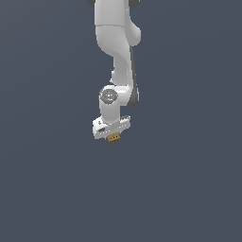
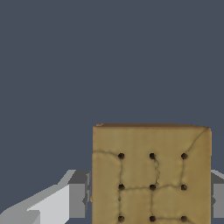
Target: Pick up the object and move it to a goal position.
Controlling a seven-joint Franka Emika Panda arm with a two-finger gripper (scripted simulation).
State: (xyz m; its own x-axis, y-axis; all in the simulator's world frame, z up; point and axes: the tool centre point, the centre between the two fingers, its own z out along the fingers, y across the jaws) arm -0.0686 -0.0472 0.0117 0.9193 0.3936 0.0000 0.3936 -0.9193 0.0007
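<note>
The object (image 1: 113,138) is a tiny tan-brown block with dark dots, peeking out just under the white gripper (image 1: 112,136) in the exterior view. In the wrist view the object (image 2: 151,175) fills the lower right, its tan face marked by rows of dark dots and cracks. Grey finger pads (image 2: 78,194) press against its sides, one on each side, so the gripper is shut on it. The arm hangs down from the top of the exterior view with the hand pointing down.
A plain dark blue-grey surface (image 1: 189,189) fills the background in both views. No other objects or edges show.
</note>
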